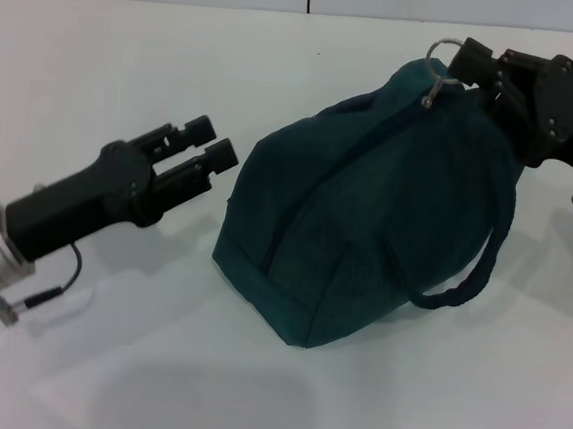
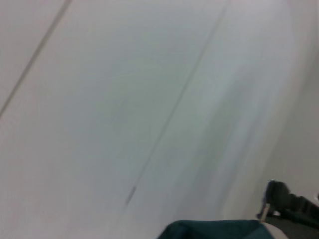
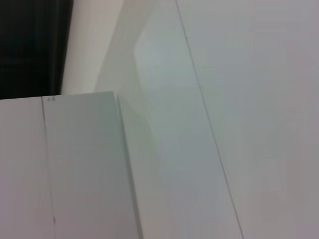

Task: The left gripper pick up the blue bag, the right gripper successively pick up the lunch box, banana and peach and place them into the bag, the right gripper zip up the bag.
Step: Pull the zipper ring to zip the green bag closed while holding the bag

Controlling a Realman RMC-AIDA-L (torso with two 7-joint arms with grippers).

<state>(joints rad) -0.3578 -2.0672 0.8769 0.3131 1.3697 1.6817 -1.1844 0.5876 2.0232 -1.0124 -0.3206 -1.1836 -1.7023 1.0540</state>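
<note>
The dark teal fabric bag (image 1: 368, 202) stands closed at table centre. At its 1 o'clock, the right gripper (image 1: 467, 65) pinches the ring zipper pull (image 1: 439, 57), finishing closure. At 9 o'clock, the left gripper (image 1: 210, 146) hangs spread, released.

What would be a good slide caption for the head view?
Right gripper at the blue bag zipper ring; left gripper hovers open beside it.

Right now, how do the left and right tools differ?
The left tool hangs open beside the blue bag, holding nothing; the right tool sits at the bag's top by the ring zipper pull. Left arm carries a green light ring; right a white label. Both are black two-fingered claws.
</note>
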